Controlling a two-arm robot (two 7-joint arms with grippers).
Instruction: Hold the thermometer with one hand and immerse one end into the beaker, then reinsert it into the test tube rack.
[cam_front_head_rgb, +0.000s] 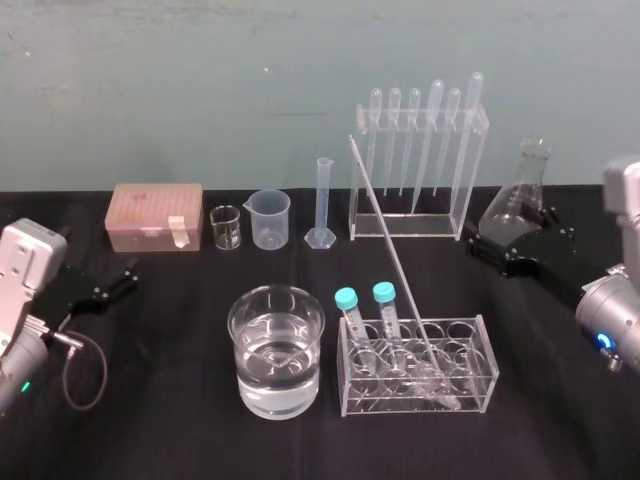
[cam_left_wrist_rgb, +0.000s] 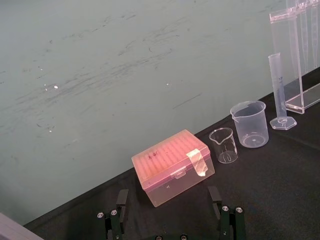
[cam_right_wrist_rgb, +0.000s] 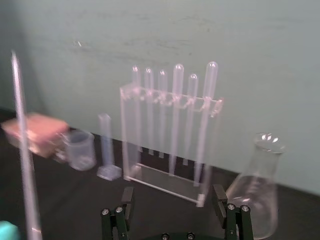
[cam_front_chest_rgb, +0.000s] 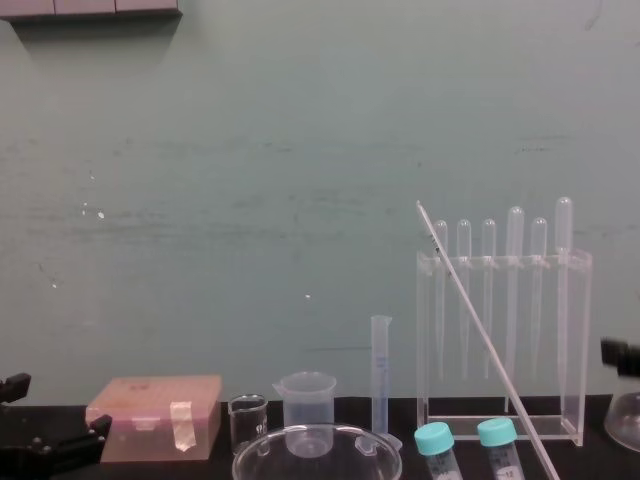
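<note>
The thermometer (cam_front_head_rgb: 392, 260), a long thin glass rod, leans in the low clear test tube rack (cam_front_head_rgb: 478, 345) at the front, its top tipped back and to the left. It also shows as the thermometer (cam_front_chest_rgb: 480, 330) and the thermometer (cam_right_wrist_rgb: 22, 140). Two teal-capped tubes (cam_front_head_rgb: 365, 300) stand in the same rack. The beaker (cam_front_head_rgb: 275, 350), wide and holding water, sits just left of the rack. My left gripper (cam_front_head_rgb: 112, 283) rests open at the far left, shown close as the left gripper (cam_left_wrist_rgb: 172, 220). My right gripper (cam_front_head_rgb: 522, 245) is open at the back right, empty in the wrist view of the right gripper (cam_right_wrist_rgb: 175, 215).
Along the back stand a pink tip box (cam_front_head_rgb: 155, 215), a tiny glass beaker (cam_front_head_rgb: 226, 228), a cloudy plastic beaker (cam_front_head_rgb: 270, 218), a graduated cylinder (cam_front_head_rgb: 322, 205) and a tall pipette stand (cam_front_head_rgb: 415, 165). A conical flask (cam_front_head_rgb: 520, 190) stands close behind my right gripper.
</note>
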